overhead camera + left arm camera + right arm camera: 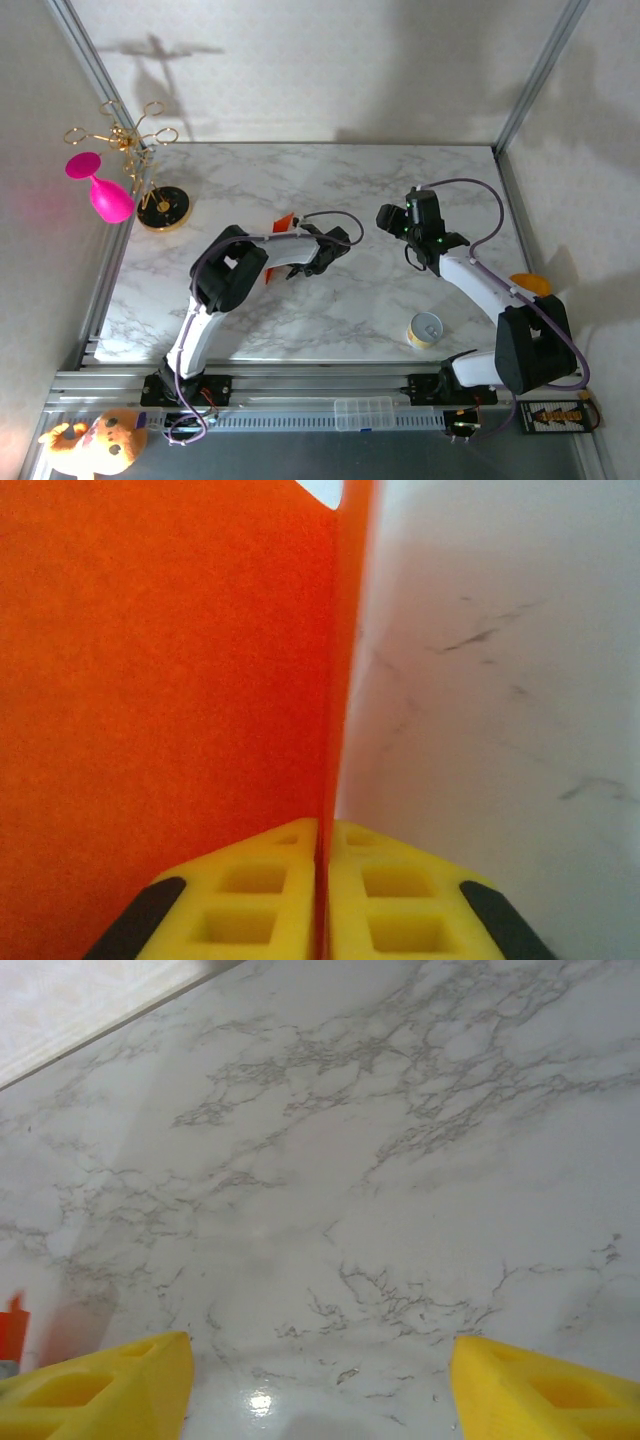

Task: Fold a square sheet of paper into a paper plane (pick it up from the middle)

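Note:
The bright orange sheet of paper (160,700) stands as a broad face at the left of the left wrist view. A folded edge of it (335,680) runs down between the yellow fingers (250,890). My left gripper (325,880) is shut on that edge. From above, the left gripper (292,268) sits mid-table under its own arm. Only orange corners (283,222) poke out there, so the paper's folded shape cannot be told. My right gripper (385,217) hovers to the right of it, open, with bare marble between its fingertips (120,1385). A sliver of orange paper (12,1325) shows at that view's left edge.
A small yellow can (425,329) stands near the front right. A pink goblet (105,190) and a gold wire stand (160,205) sit at the back left. An orange-yellow cup (533,284) lies off the table's right edge. Metal frame posts (95,70) flank the marble table (330,320).

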`<state>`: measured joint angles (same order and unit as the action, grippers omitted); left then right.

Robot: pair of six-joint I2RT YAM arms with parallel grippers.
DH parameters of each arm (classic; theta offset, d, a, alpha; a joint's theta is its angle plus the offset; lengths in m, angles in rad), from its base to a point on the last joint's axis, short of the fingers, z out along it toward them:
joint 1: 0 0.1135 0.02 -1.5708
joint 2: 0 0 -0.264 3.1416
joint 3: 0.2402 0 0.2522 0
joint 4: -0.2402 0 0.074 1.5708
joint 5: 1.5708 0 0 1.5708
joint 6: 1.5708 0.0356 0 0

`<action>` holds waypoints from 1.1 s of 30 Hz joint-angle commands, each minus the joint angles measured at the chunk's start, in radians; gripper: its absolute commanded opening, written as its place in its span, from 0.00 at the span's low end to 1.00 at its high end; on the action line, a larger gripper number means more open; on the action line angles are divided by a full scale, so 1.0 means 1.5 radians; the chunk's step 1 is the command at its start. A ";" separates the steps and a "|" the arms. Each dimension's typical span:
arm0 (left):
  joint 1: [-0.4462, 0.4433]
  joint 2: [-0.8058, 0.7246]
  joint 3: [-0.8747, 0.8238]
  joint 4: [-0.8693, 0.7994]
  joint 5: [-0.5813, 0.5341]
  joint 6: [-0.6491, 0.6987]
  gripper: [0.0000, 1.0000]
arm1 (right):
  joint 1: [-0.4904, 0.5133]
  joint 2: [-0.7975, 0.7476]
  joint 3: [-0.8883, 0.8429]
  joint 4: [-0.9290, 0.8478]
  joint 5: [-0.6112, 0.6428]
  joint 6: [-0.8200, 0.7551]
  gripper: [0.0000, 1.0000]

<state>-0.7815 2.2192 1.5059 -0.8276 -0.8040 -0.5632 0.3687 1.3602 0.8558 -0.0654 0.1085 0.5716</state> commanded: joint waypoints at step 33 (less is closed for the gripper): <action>-0.010 -0.309 -0.189 0.315 0.490 -0.114 0.28 | -0.032 0.025 -0.019 0.038 -0.088 0.053 0.68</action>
<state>-0.8528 1.8294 1.2823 -0.4187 -0.1238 -0.7437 0.3248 1.3758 0.8280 -0.0422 0.0246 0.6662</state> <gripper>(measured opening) 0.280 0.679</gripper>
